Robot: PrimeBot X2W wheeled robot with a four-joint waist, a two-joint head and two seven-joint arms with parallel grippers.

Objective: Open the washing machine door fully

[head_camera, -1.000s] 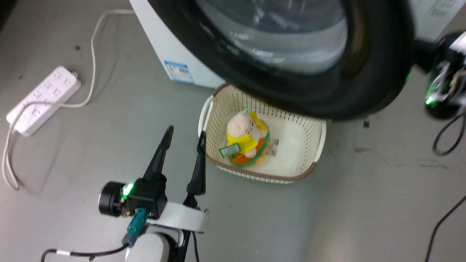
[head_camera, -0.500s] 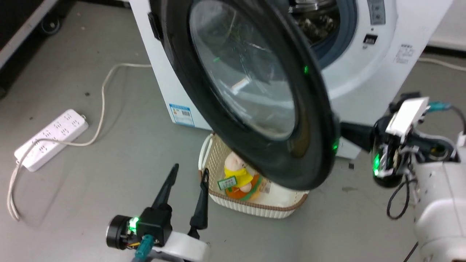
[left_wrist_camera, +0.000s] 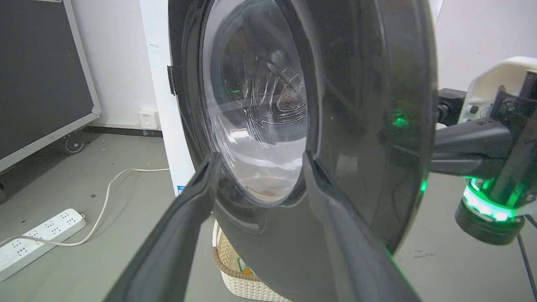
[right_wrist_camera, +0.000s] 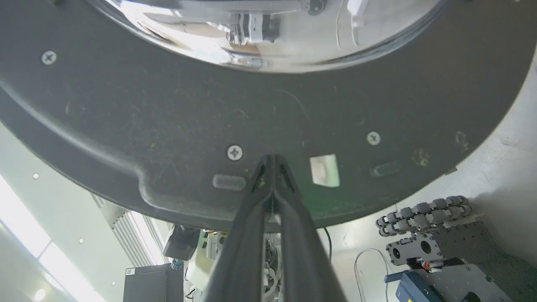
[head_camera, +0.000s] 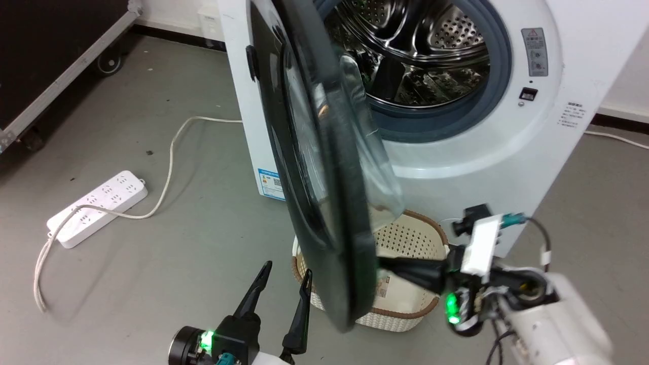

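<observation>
The washing machine (head_camera: 507, 167) stands with its grey-ringed mouth and steel drum (head_camera: 421, 45) exposed. Its glossy black door (head_camera: 334, 213) is swung out, hinged at the left, and appears edge-on in the head view. My right gripper (head_camera: 381, 263) is shut, and its joined fingertips press on the door's dark inner rim (right_wrist_camera: 168, 117) beside a screw. My left gripper (head_camera: 286, 270) is open and low in front of the door's outer face (left_wrist_camera: 356, 105), apart from it. The door's domed glass (left_wrist_camera: 256, 105) shows between the left fingers.
A cream perforated basket (head_camera: 410, 238) sits on the floor under the door, well below both grippers. A white power strip (head_camera: 99, 208) with its cable lies on the grey floor to the left. A black wheeled case (head_camera: 50, 61) stands at the far left.
The head camera has risen, so the whole picture shifted. The door has swung further out, from facing the camera to edge-on, with my shut right gripper following on its inner side.
</observation>
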